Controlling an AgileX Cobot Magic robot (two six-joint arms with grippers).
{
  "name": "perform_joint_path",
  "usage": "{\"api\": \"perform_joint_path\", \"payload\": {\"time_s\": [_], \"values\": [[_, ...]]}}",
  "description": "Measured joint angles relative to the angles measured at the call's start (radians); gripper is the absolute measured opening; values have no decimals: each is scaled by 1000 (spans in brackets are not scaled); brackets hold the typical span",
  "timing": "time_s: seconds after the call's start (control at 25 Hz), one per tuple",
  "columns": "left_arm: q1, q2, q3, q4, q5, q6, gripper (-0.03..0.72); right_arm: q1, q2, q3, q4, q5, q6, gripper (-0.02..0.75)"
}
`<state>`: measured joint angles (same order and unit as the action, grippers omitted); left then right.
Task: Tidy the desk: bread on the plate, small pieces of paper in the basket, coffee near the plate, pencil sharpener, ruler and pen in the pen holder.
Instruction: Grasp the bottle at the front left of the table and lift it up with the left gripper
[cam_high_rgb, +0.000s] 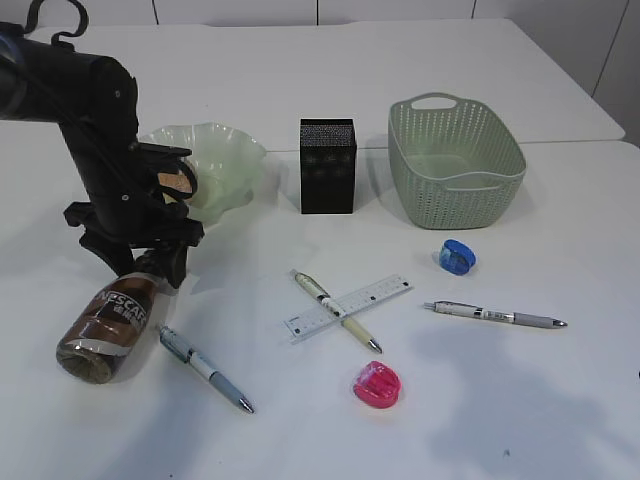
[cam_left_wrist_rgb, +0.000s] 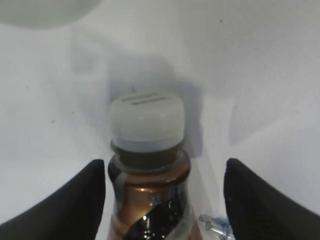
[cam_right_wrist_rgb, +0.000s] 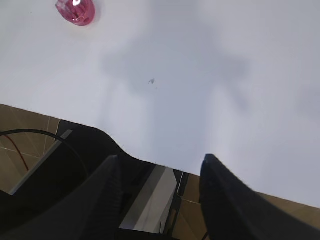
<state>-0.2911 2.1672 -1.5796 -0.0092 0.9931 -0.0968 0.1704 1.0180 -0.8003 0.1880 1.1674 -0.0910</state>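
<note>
The coffee (cam_high_rgb: 108, 328) lies on its side at the desk's front left, its white cap (cam_left_wrist_rgb: 146, 122) pointing toward the plate. My left gripper (cam_high_rgb: 152, 262) is open astride the bottle's neck (cam_left_wrist_rgb: 150, 175), with a gap showing at the right finger (cam_left_wrist_rgb: 255, 200). The green plate (cam_high_rgb: 222, 160) holds the bread (cam_high_rgb: 178, 185), mostly hidden by the arm. The ruler (cam_high_rgb: 348, 307) lies mid-desk under a pen (cam_high_rgb: 335, 310). The pen holder (cam_high_rgb: 327, 165) and basket (cam_high_rgb: 455, 160) stand at the back. My right gripper (cam_right_wrist_rgb: 160, 200) hangs open and empty over the desk's front edge. The pieces of paper are out of view.
A blue sharpener (cam_high_rgb: 457, 256) sits in front of the basket and a pink sharpener (cam_high_rgb: 378, 385) near the front edge. A second pen (cam_high_rgb: 205, 368) lies beside the bottle and a third pen (cam_high_rgb: 495, 316) at the right. The pink sharpener (cam_right_wrist_rgb: 76, 10) also shows in the right wrist view.
</note>
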Motion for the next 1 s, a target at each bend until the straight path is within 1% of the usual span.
{"api": "perform_joint_path", "payload": {"time_s": [0.24,0.44,0.64,0.88,1.0], "values": [[0,0,0,0,-7,-1,524,0,0,0,0,-2,0,407],[0,0,0,0,-7,-2,491,0,0,0,0,-2,0,407],[0,0,0,0,-7,-2,481,0,0,0,0,-2,-2,407],[0,0,0,9,-7,-12,429,0,0,0,0,-2,-2,407],[0,0,0,34,-2,-23,408,0,0,0,2,-2,-2,407]]}}
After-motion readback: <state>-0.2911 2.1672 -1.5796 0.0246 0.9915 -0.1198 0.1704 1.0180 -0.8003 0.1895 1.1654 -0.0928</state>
